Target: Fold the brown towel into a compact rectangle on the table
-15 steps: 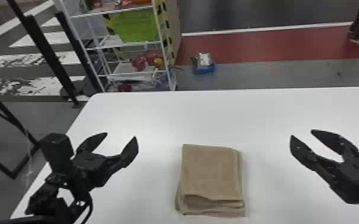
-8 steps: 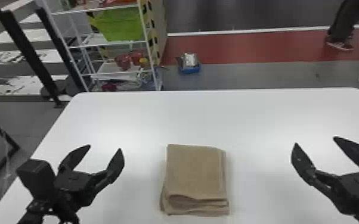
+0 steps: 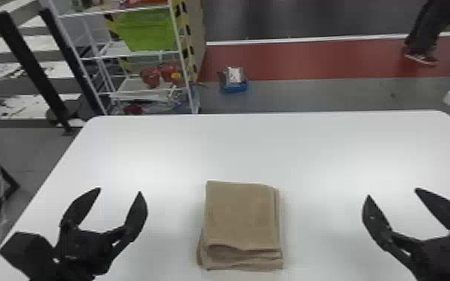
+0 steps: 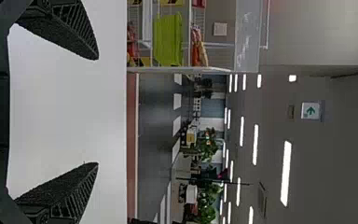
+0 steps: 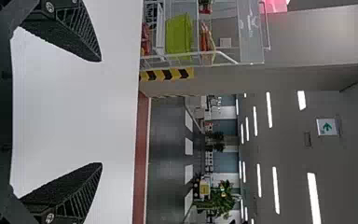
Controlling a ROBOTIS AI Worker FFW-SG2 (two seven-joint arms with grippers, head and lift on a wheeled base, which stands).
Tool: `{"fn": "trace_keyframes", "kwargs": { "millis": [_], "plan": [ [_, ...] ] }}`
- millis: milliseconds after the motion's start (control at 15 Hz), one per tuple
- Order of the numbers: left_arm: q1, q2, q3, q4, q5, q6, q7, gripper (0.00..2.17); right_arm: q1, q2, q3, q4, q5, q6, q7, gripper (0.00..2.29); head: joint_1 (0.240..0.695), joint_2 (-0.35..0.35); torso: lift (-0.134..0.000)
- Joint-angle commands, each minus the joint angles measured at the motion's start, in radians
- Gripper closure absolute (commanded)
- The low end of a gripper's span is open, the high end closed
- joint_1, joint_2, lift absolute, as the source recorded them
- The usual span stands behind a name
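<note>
Head view: the brown towel lies folded into a compact rectangle, only edges uneven; both grippers stand open, empty; folding looks finished.

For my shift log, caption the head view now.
Folded brown towel on the white table, between two open grippers.

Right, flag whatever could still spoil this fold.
The brown towel has layers sticking out at its near and left edges, so the stack might stay uneven. The left gripper and right gripper are open on either side; closing in to adjust could drag the top layer askew.
</note>
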Motion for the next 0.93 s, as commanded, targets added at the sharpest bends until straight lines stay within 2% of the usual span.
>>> {"fn": "trace_keyframes", "kwargs": {
  "millis": [0, 867],
  "plan": [
    [0.014, -0.003, -0.005, 0.004, 0.002, -0.045, 0.003, 0.07, 0.005, 0.003, 0.006, 0.004, 0.0, -0.01, 0.0, 0.09, 0.695, 0.147, -0.134],
    [0.063, -0.003, -0.004, -0.012, 0.006, -0.067, -0.002, 0.07, 0.029, 0.004, 0.037, 0.008, 0.0, -0.065, -0.004, 0.09, 0.695, 0.171, -0.134]
  ]
}}
